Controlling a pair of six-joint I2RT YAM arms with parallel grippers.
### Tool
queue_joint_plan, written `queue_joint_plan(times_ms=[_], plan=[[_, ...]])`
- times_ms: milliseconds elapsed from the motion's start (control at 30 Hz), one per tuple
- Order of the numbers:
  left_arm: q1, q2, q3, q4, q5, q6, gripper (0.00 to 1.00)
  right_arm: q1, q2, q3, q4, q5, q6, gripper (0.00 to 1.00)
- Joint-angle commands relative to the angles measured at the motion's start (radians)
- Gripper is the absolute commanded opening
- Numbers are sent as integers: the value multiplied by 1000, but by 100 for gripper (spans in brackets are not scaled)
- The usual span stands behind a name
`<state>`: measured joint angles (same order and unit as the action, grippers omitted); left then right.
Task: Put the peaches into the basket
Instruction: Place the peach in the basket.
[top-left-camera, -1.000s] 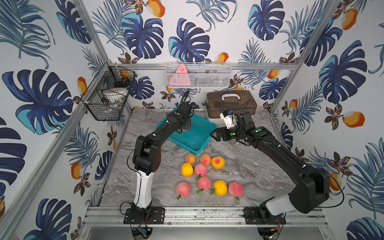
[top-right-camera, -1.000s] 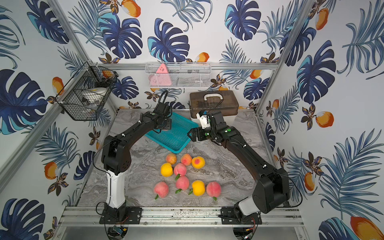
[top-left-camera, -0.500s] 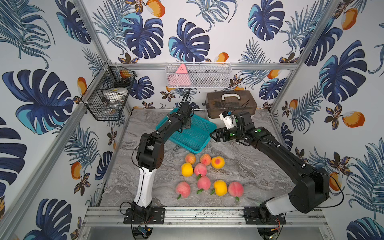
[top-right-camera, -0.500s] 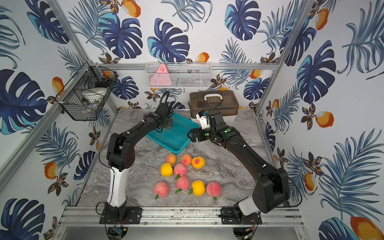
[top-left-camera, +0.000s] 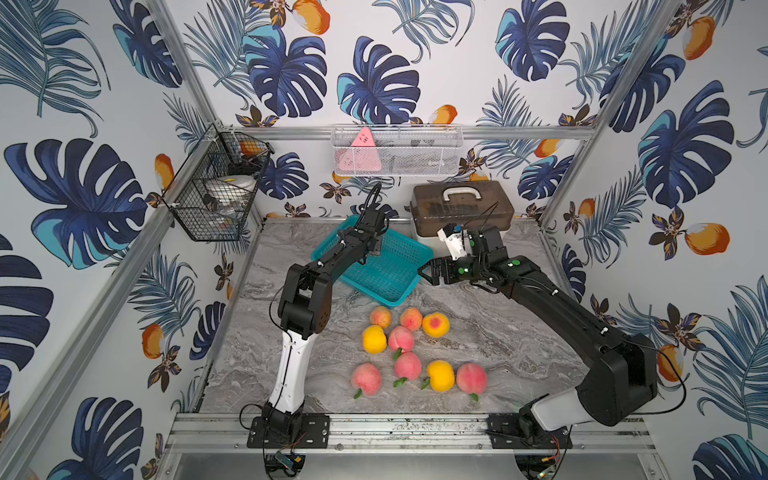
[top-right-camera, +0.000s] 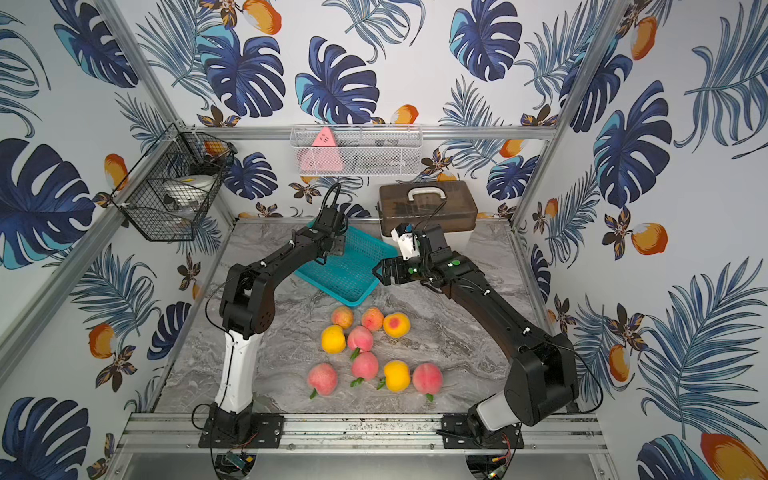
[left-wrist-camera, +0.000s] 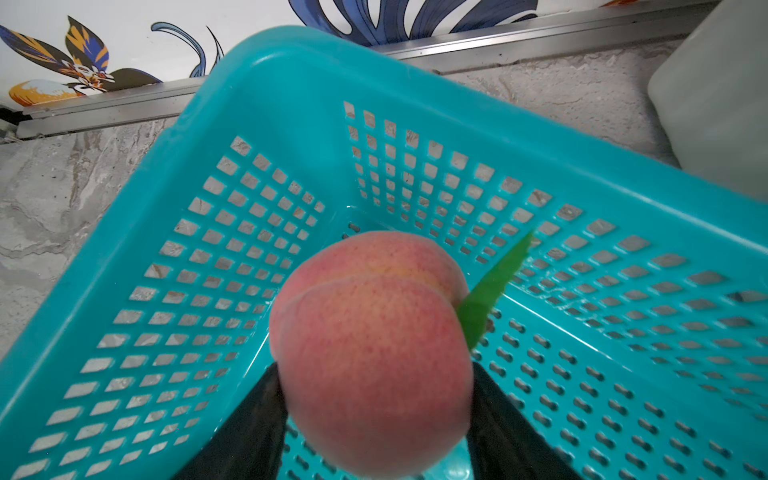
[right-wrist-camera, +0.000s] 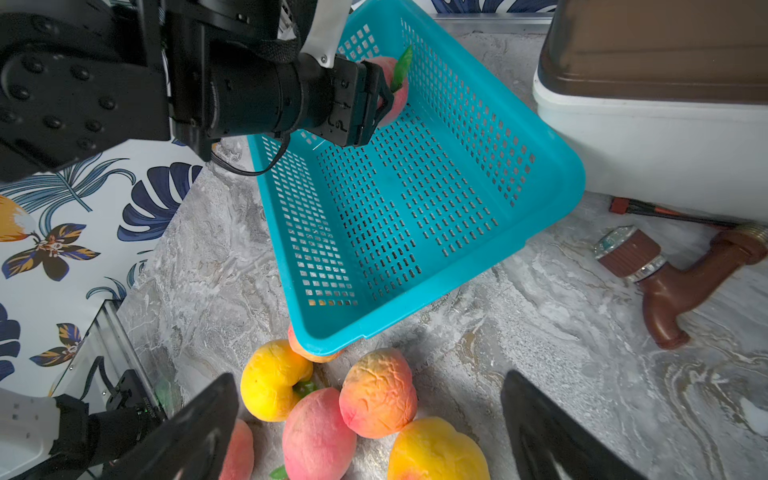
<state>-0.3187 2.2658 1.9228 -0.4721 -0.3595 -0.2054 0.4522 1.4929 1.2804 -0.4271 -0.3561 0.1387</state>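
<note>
Left wrist view has the peach (left-wrist-camera: 374, 353) clamped between the left fingers (left-wrist-camera: 245, 428), hanging over the back part of the basket (left-wrist-camera: 266, 62). It appears to be clear of the floor, and its green leaf sticks out to one side. This looks like the drop step for the first fruit: the basket's floor is bare in the right wrist view, so nothing has been delivered yet. The next move, I judge, calls only for the left fingers to part, perhaps after a small descent so the round fruit does not bounce or roll against the mesh wall. Nine more peaches (top-left-camera: 401, 338) lie clustered on the bench (top-left-camera: 498, 332) in front of the basket, the nearest just beside its near corner. The right fingers (right-wrist-camera: 187, 436) stand wide apart and hold nothing, hovering just beside the basket near that cluster. Behind, a brown-lidded box (top-left-camera: 461, 208) is closed, its contents hidden. A black rack (top-left-camera: 199, 216) holds white items I cannot identify, and a white tray (top-left-camera: 415, 158) on the back wall holds a pink triangle (top-left-camera: 363, 139).
</note>
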Motion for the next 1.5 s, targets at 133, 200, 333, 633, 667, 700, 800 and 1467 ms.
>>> queue_joint_plan(times_ms=[133,200,333,633,667,700,800,1467], plan=[[9,35,26,51,-23,17,63,0,25,4,33,-9,3,100],[9,44,25,59,-20,17,63,0,27,0,39,-6,3,100],[9,70,42,52,-25,17,63,0,40,6,37,-1,-1,100],[18,83,21,65,-25,16,64,0,68,17,42,-11,6,100],[20,84,17,66,-23,15,65,0,68,16,42,-11,6,100],[21,85,14,68,-21,12,66,0,69,17,42,-11,6,100],[28,84,3,73,-12,3,69,0,63,14,39,-6,4,100],[35,-47,-57,62,4,11,99,-7,-19,1,-48,68,9,100]])
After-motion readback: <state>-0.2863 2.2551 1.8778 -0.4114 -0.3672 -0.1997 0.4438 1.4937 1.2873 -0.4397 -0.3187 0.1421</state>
